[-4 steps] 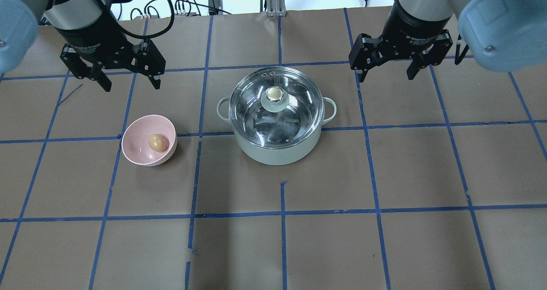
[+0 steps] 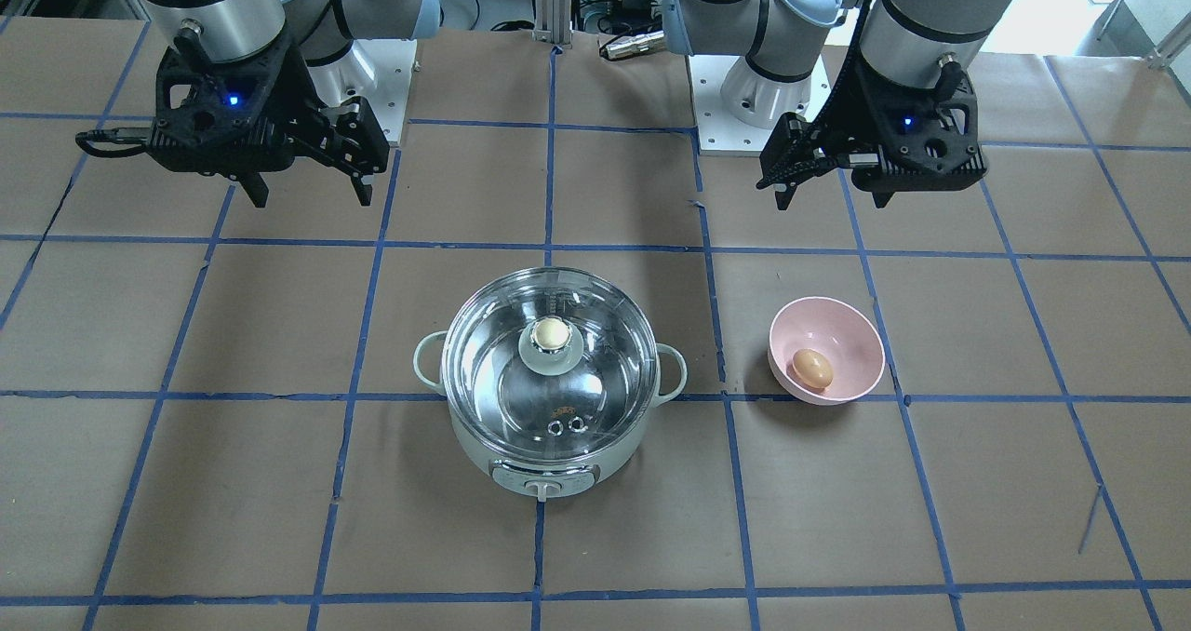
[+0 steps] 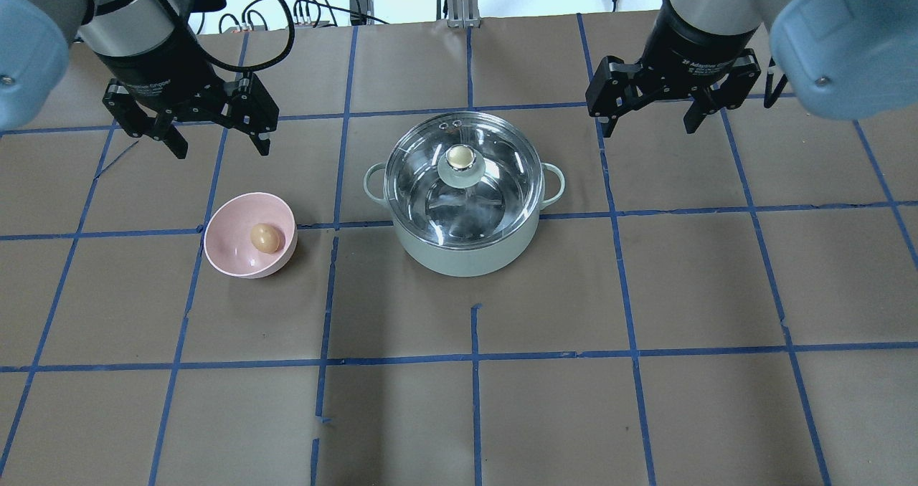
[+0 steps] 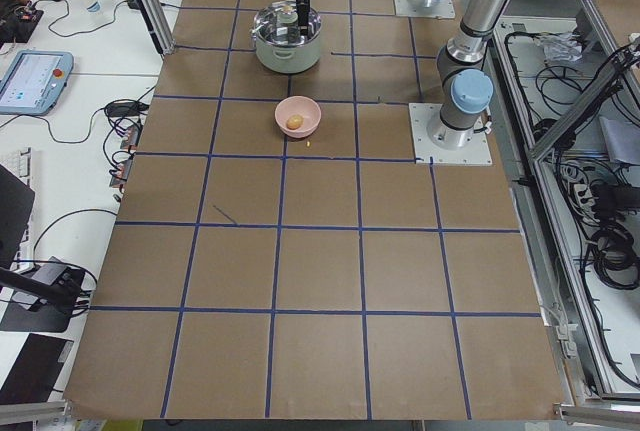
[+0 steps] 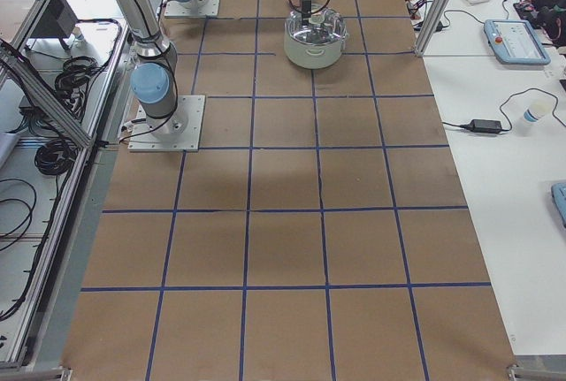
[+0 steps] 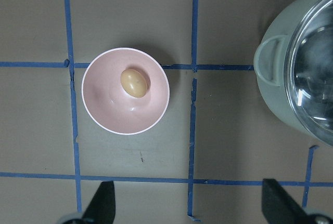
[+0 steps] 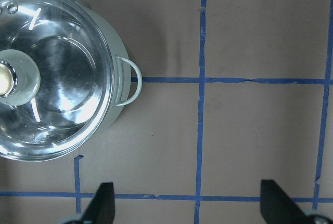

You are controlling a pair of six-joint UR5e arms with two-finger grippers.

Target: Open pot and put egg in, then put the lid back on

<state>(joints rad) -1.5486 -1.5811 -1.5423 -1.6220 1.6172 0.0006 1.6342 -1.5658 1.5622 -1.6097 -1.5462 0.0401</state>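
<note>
Six-tenths of a second on, only a small movement is recorded, and it is made on the robot's left side. In the overhead view the left gripper (image 3: pixel 221 150) has been carried slightly down the frame, and its spread fingertips have been brought a little closer to the pink bowl (image 3: pixel 229 253) in which the egg (image 3: pixel 265 238) lies. The pale blue joint cap (image 3: pixel 29 56) above it is shown a touch larger at the view's left edge, and the black cable (image 3: pixel 290 27) looped beside the wrist has been drawn slightly lower with it
</note>
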